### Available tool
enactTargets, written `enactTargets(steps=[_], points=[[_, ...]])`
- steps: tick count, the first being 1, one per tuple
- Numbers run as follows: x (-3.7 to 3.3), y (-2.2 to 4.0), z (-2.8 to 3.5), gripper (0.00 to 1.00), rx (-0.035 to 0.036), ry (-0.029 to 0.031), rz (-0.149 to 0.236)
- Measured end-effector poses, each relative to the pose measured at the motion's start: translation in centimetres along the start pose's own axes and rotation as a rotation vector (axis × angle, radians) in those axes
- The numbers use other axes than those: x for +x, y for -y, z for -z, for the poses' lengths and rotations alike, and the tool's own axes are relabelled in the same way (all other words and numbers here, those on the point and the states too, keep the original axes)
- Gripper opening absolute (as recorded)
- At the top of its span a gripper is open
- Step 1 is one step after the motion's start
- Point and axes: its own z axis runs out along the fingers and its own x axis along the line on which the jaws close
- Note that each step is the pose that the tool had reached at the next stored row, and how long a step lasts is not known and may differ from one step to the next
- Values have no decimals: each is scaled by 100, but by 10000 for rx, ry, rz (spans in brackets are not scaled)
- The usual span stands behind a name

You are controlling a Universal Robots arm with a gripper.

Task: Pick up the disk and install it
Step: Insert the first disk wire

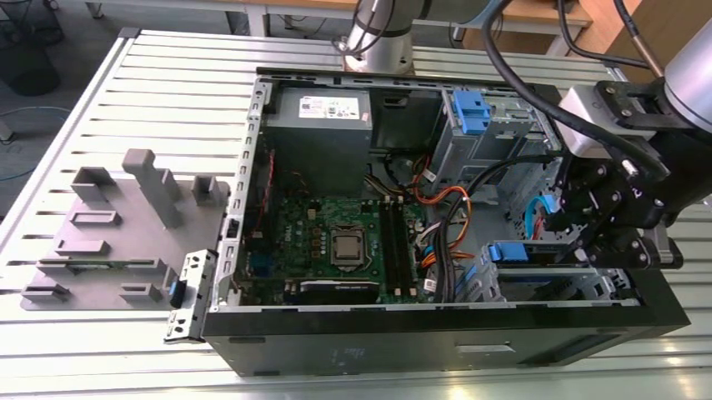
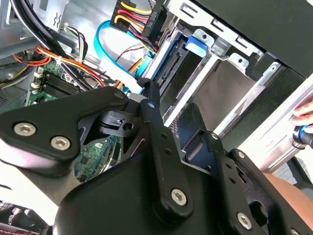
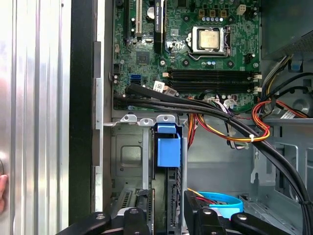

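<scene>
Key relation: the flat rectangular silver metal disk w/ blue plastic side rails (image 3: 169, 152) sits directly between the fingers of the black two-finger gripper (image 3: 166, 218), not off to one side.

In the first wrist view the disk stands on edge inside the grey sheet-metal drive cage (image 3: 128, 156). Its long axis runs straight out from the gripper toward the green motherboard (image 3: 195, 63), w/ the blue tab at the far end. The gripper is open across the disk's thin dimension, i.e. one of its fingers (image 3: 137, 220) standing off each flat face. A gap shows between the fingers and the disk, so it reads as spread clear rather than pinching the disk. That's a judgement, since the disk itself is partly hidden.

The second wrist view agrees: the disk (image 2: 178, 66) is in the cage slot, its blue rail edge leading out from the gripper.

In the exterior view the gripper (image 1: 589, 225) is low over the corner of the open black computer case (image 1: 445, 333) on that view's right. The disk's blue end (image 1: 518, 250) is just beside it, toward that view's left.

The disk looks mostly in its slot. Whether it's fully seated can't be told. A bundle of black cables (image 3: 195, 105) crosses near the tab end.
</scene>
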Motion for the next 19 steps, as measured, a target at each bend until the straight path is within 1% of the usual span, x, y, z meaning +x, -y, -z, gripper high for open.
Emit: enactTargets(steps=[4,10,12,19], points=[[0,0,36,42,0,2,0],[-1,-1,37,42,0,2,0],[-1,-1,52,42,0,2,0],[-1,-1,64,42,0,0,1]])
